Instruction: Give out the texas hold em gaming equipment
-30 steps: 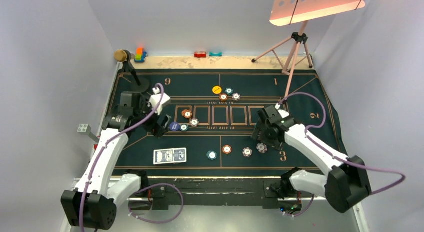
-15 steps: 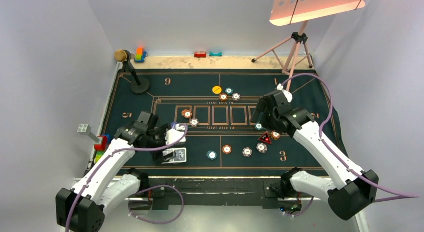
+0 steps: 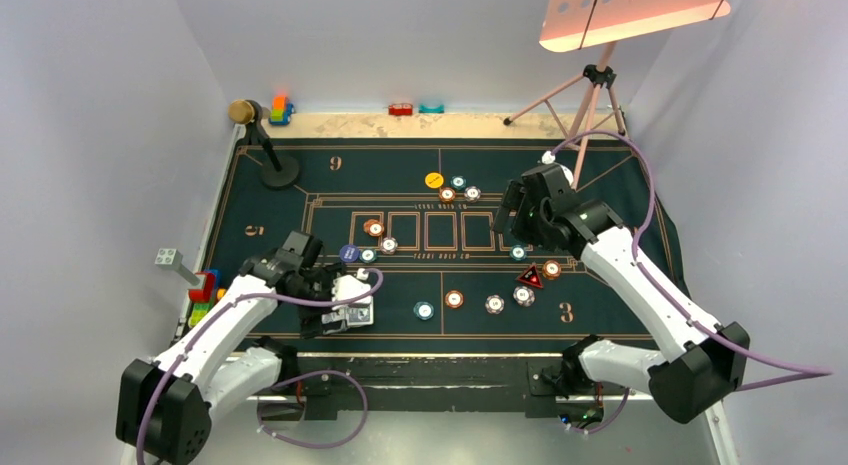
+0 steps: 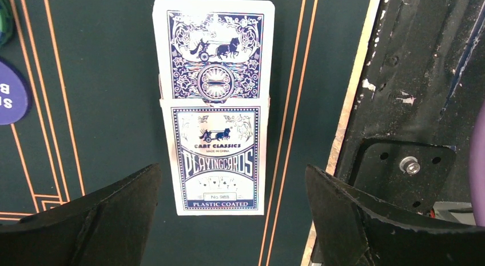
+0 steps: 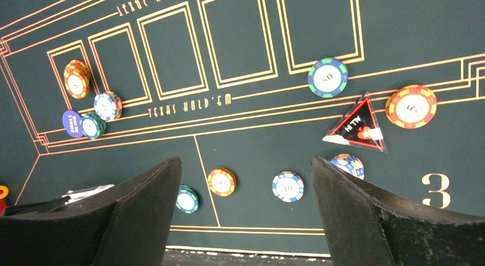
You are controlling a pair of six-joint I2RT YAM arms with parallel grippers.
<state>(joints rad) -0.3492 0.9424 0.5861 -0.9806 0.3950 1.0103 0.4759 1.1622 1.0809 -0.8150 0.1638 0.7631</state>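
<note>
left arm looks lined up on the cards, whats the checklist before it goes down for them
1. Left end effector open: ok, jaws wide.
2. Playing cards between its jaws: ok, though nearer one side.
3. Cards lying flat on the felt mat: ok, two pieces overlapping.
4. Height left above the cards: cannot tell.
5. Right end effector open and empty: ok, nothing between its jaws.
6. Arms apart from each other: ok in the top view.
</note>
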